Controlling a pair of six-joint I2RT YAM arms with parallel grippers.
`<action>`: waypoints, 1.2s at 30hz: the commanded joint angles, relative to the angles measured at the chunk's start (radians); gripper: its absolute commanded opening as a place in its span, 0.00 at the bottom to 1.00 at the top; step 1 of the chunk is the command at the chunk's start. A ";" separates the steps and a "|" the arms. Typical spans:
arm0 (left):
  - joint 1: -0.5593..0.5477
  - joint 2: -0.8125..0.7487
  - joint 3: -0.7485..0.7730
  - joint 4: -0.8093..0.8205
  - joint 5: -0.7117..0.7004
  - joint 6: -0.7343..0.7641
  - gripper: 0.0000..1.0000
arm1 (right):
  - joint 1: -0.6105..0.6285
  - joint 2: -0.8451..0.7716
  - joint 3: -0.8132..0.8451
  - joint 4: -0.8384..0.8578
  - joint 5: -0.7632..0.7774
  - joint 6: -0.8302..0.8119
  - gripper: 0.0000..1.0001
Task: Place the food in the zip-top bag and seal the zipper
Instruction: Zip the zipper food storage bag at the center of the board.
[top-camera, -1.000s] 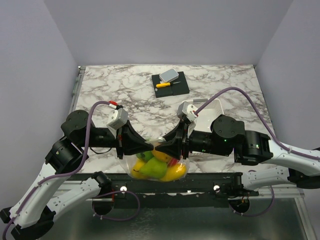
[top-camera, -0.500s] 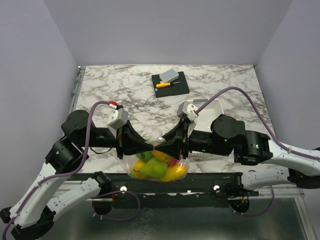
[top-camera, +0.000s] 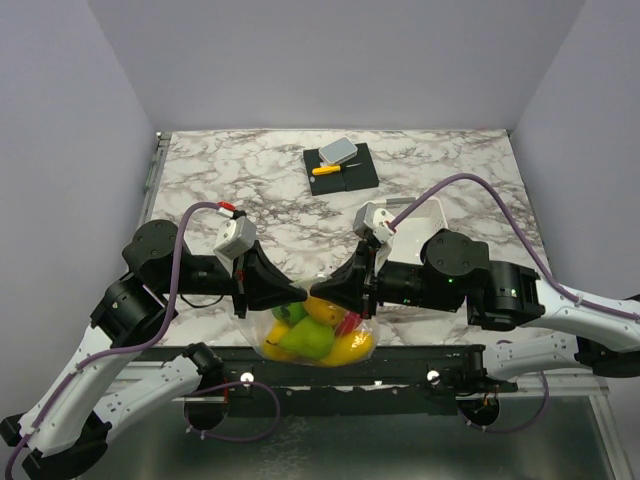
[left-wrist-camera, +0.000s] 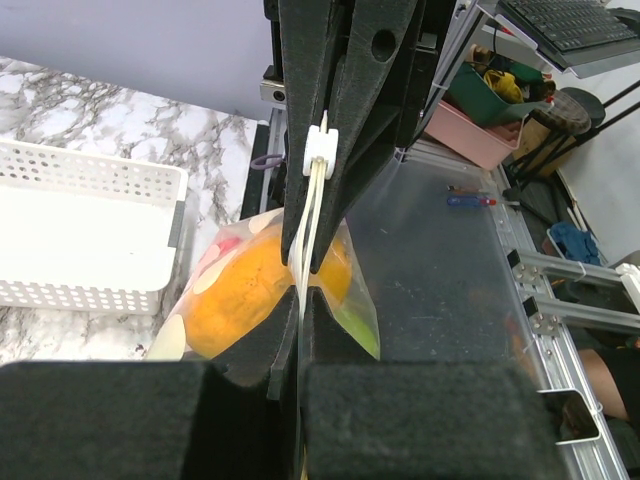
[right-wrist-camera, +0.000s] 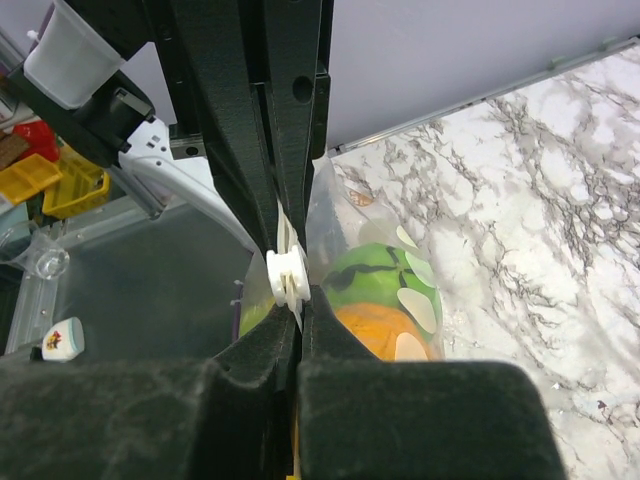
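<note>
Both arms are nose to nose at the near edge of the desk (top-camera: 260, 180), and we've got the zip-top bag (top-camera: 318, 338) hanging between them with the food (top-camera: 305, 340) inside.

The left claw (top-camera: 298, 293) is pinched tight on the top edge. The right claw (top-camera: 325, 292) is clamped just as tight on the same edge, and the tips of the two almost touch.

What matters here is the zipper (left-wrist-camera: 306, 215). Its long axis runs left to right, straight along the line from one claw to the other, and the pouch drops away below it. From the wrist views, a small white slider (right-wrist-camera: 287, 275) sits on the strip just at the right claw's tips, so we judge the right arm is the nearer one to run it along. Any pull should follow the strip, not cross it. We can't tell how much of the seam is already closed.

Now the count:
- two claws and one bag
- one zipper strip and one slider
- at least four fruits showing through the plastic: green, yellow, orange and red, with the rest hidden behind them
- one white basket (left-wrist-camera: 80, 215) beside the bag
</note>
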 joint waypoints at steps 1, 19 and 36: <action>-0.004 -0.012 0.000 0.049 0.016 -0.013 0.00 | 0.006 0.014 0.025 0.008 -0.024 0.000 0.01; -0.003 0.024 0.036 0.051 -0.015 0.013 0.50 | 0.007 0.054 0.058 -0.105 -0.069 0.018 0.01; -0.003 0.046 0.026 0.078 0.029 0.016 0.44 | 0.006 0.077 0.077 -0.123 -0.068 0.026 0.01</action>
